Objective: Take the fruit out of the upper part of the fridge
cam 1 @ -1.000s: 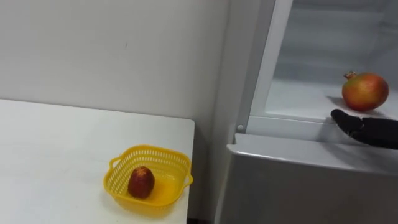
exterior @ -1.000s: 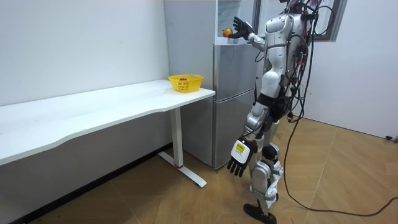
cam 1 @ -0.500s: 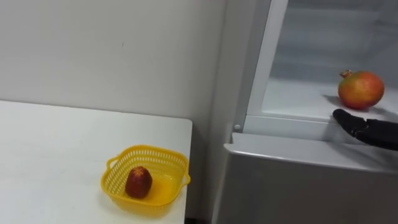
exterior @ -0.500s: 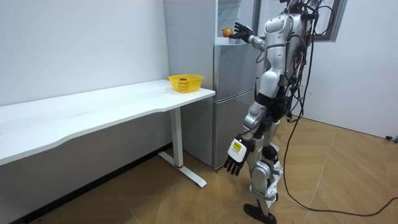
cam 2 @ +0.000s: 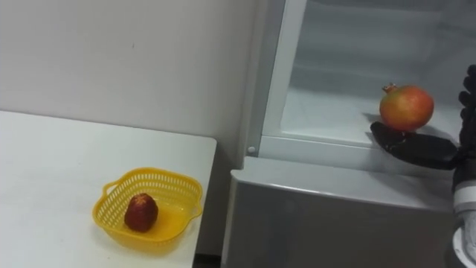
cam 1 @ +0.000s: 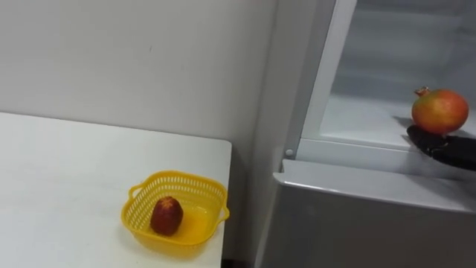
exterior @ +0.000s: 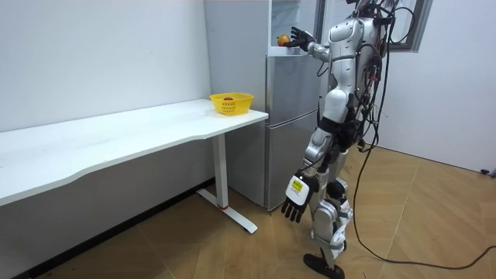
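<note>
On the upper fridge shelf (cam 2: 327, 112), the pomegranate (cam 2: 406, 108) is being bracketed by the right hand (cam 2: 416, 151), fingers apart below and beside it, seemingly pre-grasp. Next, fingers should be closed round it. The left hand (exterior: 295, 200) is hanging relaxed.

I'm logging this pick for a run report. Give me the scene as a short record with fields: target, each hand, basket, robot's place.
target: pomegranate, on the floor of the open upper fridge compartment
right hand: open, at the compartment's front edge, just in front of and beside the pomegranate, not closed on it
left hand: open, hanging low by the robot's side
basket: yellow, on the white table at the end next to the fridge, holding one red fruit
robot's place: standing in front of the fridge
</note>
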